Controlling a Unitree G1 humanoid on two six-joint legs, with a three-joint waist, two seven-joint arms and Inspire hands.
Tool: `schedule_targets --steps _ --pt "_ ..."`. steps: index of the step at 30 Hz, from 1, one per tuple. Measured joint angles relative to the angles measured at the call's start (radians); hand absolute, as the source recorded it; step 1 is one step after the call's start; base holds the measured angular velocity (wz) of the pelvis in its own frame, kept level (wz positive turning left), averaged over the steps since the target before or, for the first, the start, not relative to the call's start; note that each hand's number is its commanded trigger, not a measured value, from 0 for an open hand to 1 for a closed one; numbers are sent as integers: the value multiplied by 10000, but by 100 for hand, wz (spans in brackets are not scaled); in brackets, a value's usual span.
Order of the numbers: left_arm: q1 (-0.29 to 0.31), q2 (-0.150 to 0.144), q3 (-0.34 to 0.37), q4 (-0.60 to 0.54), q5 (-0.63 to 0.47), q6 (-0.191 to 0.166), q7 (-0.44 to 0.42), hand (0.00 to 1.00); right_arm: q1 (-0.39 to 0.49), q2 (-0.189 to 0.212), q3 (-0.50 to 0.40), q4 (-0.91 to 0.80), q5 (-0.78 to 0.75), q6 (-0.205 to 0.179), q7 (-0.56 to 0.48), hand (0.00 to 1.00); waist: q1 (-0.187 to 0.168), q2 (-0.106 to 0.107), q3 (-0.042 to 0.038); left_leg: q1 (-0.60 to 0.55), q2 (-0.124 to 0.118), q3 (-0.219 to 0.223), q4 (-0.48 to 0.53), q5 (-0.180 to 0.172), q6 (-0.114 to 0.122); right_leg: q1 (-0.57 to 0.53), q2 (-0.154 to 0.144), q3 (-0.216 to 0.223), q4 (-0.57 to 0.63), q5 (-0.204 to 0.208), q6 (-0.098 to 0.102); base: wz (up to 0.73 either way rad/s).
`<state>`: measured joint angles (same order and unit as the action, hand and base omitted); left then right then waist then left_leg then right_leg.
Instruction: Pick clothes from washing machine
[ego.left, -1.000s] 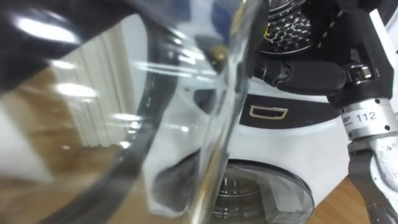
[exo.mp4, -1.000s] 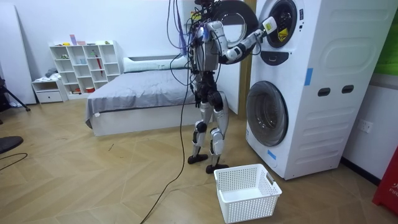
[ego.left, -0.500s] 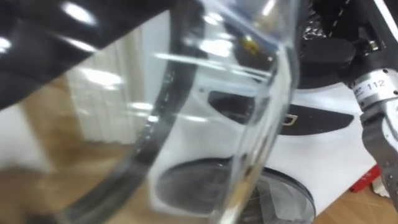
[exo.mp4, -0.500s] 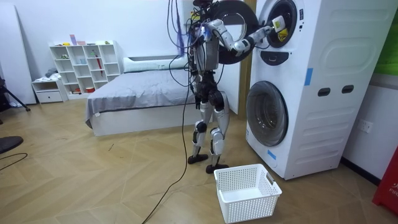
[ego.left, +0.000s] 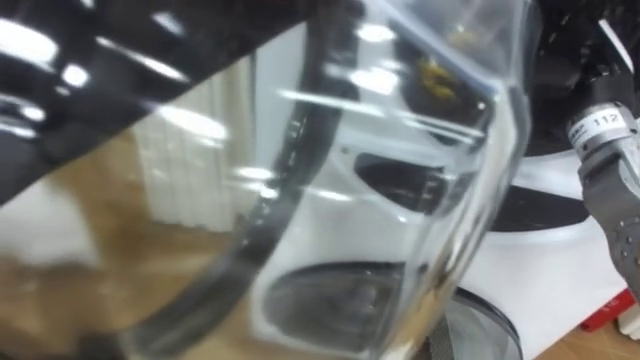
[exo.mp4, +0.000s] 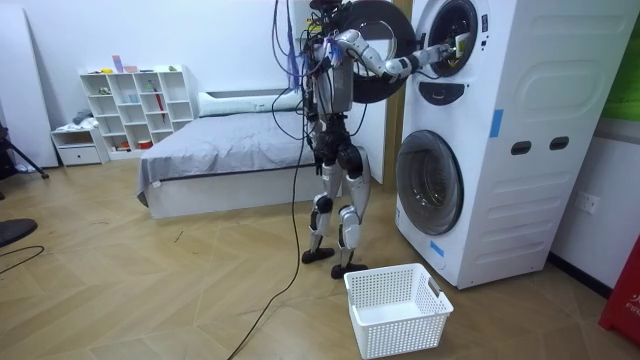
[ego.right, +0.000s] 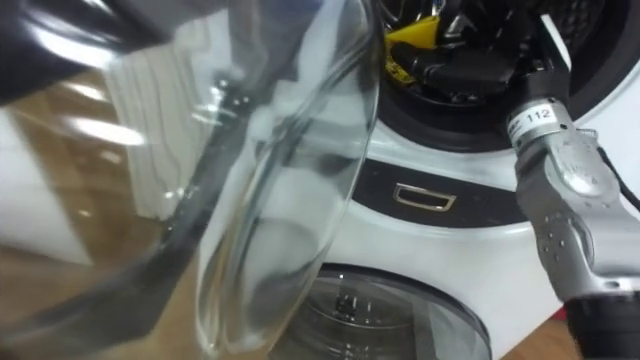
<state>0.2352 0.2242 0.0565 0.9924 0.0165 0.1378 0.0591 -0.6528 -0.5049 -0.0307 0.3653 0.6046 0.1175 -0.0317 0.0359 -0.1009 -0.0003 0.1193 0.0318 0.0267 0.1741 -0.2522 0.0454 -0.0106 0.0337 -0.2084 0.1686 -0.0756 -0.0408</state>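
Note:
I stand in front of a white stack of two machines (exo.mp4: 500, 140). The upper one's round glass door (ego.right: 270, 200) hangs open close before my head. My right arm reaches up from the right, and my right hand (ego.right: 470, 70) is inside the upper drum opening (exo.mp4: 452, 35). Its dark fingers lie against a yellow cloth (ego.right: 408, 38) in the drum. The hand is open and does not yet grip the cloth.
The lower machine's round door (exo.mp4: 430, 180) is closed. A white laundry basket (exo.mp4: 397, 308) stands on the wooden floor before the stack, by my feet. A bed (exo.mp4: 220, 150) and a white shelf (exo.mp4: 135, 100) are behind me.
My right hand has gone from the rim of the upper opening further into the drum, towards the yellow cloth. My head view has shifted, so the glass door covers more of it.

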Motion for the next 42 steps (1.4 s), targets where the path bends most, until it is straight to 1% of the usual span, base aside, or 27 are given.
schedule_targets --steps 2,4,7,8,10,12,14,18,22,25,26,27,31,32,34,37,42 --pt "41 1 137 7 192 200 0 0 -247 -169 39 395 -401 177 16 0 31 -49 -13 -28 -16 -27 20 6 -11 -1 -4 5 7 -60 -15 9" --pt "177 -1 218 6 272 398 -2 0 -405 -256 60 572 -887 280 141 0 168 -57 -14 -48 -15 -46 62 7 -17 -2 -4 3 19 -108 -65 2" --pt "184 7 220 -4 546 543 -6 0 -417 -454 117 607 -1342 375 407 0 251 -130 -19 -94 -40 -80 58 17 -45 -22 -98 -72 31 -207 -81 8" --pt "191 11 219 -3 610 560 -7 0 -470 -500 119 732 -1565 379 492 0 255 -164 -28 -124 -49 -156 59 30 -67 -24 -126 -186 48 -230 -86 18" --pt "195 16 220 -2 639 563 -25 0 -735 -501 139 1186 -2015 380 617 0 281 -221 -58 -129 -58 -214 64 46 -93 -21 -138 -301 69 -244 -99 14" --pt "194 73 219 -2 641 561 -70 0 -951 -526 325 1571 -2728 379 736 0 288 -317 -65 -136 -65 -322 85 62 -118 9 -145 -400 77 -245 -101 12" --pt "188 93 217 -1 637 560 -147 0 -1089 -527 535 1790 -3113 378 833 0 290 -362 -69 -156 -45 -354 127 64 -120 31 -147 -417 68 -245 -102 8" --pt "99 103 213 -2 639 529 -347 0 -1092 -527 584 1818 -3704 378 1078 0 317 -373 -65 -207 -72 -450 165 63 -120 39 -162 -451 62 -245 -101 7" --pt "73 154 205 -6 639 510 -436 0 -1129 -540 710 1969 -4161 369 1261 0 442 -381 -58 -204 -80 -498 159 63 -120 38 -152 -427 67 -245 -101 0" --pt "-4 187 208 -6 646 510 -436 0 -1239 -575 779 2107 -4195 368 1447 0 465 -406 -37 -205 -91 -520 149 63 -120 39 -144 -429 72 -245 -101 0" --pt "-25 202 213 -5 654 513 -437 0 -1333 -597 817 2147 -4232 368 1499 0 467 -420 -4 -210 -91 -520 129 63 -120 40 -142 -434 74 -245 -101 0" --pt "-46 228 211 -2 676 517 -437 0 -1455 -607 913 2212 -4513 369 1586 0 473 -442 14 -210 -88 -514 108 62 -123 36 -139 -435 78 -245 -102 0" --pt "-240 294 208 53 685 539 -437 0 -1799 -624 1125 2336 -5187 370 1784 0 525 -471 26 -200 -80 -520 114 59 -135 51 -136 -449 85 -245 -103 0" --pt "-288 308 205 82 683 546 -461 0 -1884 -625 1240 2337 -5466 371 1844 0 526 -441 52 -199 -80 -533 135 59 -136 75 -141 -461 74 -244 -103 3" --pt "-443 310 203 85 682 593 -551 0 -1949 -626 1258 2337 -5951 374 1966 0 530 -432 60 -199 -80 -566 138 57 -140 91 -133 -497 70 -244 -104 4" --pt "-489 306 201 71 681 611 -721 0 -1949 -625 1247 2344 -6332 386 2233 0 552 -427 63 -199 -84 -576 141 52 -150 92 -113 -474 61 -233 -121 0" --pt "-487 306 178 72 625 675 -757 0 -2016 -624 1167 2574 -6544 419 2542 0 569 -415 70 -199 -85 -630 209 49 -166 153 -119 -568 41 -223 -138 2"
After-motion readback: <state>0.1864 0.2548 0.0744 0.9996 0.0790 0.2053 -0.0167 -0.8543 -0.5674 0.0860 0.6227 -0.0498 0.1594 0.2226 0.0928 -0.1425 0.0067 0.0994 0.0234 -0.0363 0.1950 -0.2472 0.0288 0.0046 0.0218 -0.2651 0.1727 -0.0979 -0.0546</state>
